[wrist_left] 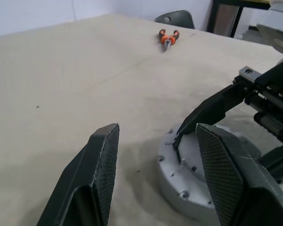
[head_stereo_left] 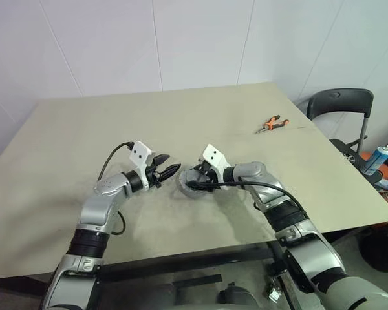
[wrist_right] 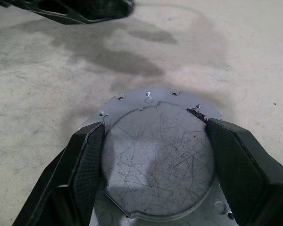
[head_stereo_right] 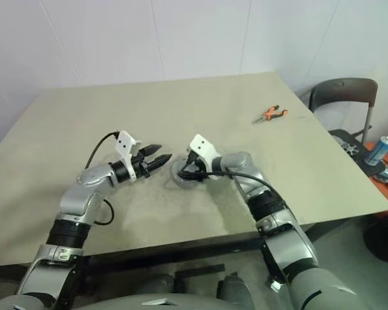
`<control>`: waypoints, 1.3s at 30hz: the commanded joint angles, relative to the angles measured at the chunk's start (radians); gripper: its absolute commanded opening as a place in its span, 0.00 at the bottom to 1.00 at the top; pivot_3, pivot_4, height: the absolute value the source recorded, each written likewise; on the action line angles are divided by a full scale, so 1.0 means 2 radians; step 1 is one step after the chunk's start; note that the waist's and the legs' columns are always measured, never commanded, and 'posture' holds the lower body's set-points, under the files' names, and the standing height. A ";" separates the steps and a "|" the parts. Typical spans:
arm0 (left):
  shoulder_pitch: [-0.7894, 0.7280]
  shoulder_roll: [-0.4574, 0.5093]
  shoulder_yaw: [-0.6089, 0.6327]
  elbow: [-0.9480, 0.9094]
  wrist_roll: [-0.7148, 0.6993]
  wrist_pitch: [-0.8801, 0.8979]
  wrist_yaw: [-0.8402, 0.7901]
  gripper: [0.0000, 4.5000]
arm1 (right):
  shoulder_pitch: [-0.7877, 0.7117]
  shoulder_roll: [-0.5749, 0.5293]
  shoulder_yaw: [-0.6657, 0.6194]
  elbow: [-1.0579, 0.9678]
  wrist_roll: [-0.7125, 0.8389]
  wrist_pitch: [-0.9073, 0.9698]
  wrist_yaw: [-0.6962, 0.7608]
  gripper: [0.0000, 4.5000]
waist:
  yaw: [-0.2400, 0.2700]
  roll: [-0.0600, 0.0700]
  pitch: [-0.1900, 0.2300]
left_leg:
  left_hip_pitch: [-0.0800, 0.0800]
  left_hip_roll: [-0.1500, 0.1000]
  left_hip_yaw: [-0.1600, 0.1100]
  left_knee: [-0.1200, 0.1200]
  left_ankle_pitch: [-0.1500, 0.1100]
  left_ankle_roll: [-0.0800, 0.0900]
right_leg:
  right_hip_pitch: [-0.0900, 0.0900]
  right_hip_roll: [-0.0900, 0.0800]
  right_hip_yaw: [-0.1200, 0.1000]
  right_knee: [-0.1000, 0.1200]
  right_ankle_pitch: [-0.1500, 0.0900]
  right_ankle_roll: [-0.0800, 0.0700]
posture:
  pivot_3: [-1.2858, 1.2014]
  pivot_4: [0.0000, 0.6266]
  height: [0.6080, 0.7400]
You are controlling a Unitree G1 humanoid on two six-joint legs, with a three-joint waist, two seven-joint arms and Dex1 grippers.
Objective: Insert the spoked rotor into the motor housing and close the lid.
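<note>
Table (head_stereo_left: pixel 84 148): motor housing (wrist_left: pixel 188 174) sits near-centre, flat, axis vertical. Right gripper (wrist_right: pixel 153 155) is on it, fingers straddling the raised top plate, touching its edges. Left gripper (wrist_left: pixel 155 160) hovers just left of it, fingers apart, empty.

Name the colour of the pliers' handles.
Orange and black pliers; clearest in the left wrist view.

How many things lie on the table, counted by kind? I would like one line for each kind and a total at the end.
Round metal motor assembly with flat scratched cover, between the right claw's fingers: 1
Orange-handled pliers: 1
Total on the table: 2
</note>
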 commanded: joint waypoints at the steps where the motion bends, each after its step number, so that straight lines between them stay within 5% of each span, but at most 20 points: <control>1: -0.019 -0.008 -0.009 -0.003 0.005 -0.010 -0.003 0.61 | 0.044 -0.015 0.038 0.011 -0.021 0.043 0.012 0.72 | 0.000 0.000 0.000 | 0.000 0.000 0.000 0.000 0.000 0.000 | 0.000 0.000 0.000 0.000 0.000 0.000 | 0.52 0.00 1.00; 28: -0.005 -0.024 -0.020 -0.024 0.004 0.017 -0.002 0.61 | 0.074 -0.063 0.061 -0.121 0.036 0.135 0.122 0.72 | -0.001 -0.001 -0.001 | -0.002 -0.002 -0.003 0.009 -0.010 0.005 | 0.002 -0.001 0.000 0.000 0.001 0.001 | 0.52 0.00 1.00; 39: 0.003 -0.027 -0.020 -0.031 0.003 0.021 0.004 0.61 | 0.061 -0.050 0.053 -0.072 0.010 0.095 0.075 0.72 | -0.002 -0.002 -0.002 | -0.002 -0.002 -0.003 0.009 -0.011 0.005 | 0.002 0.000 0.001 0.000 0.001 0.001 | 0.52 0.00 1.00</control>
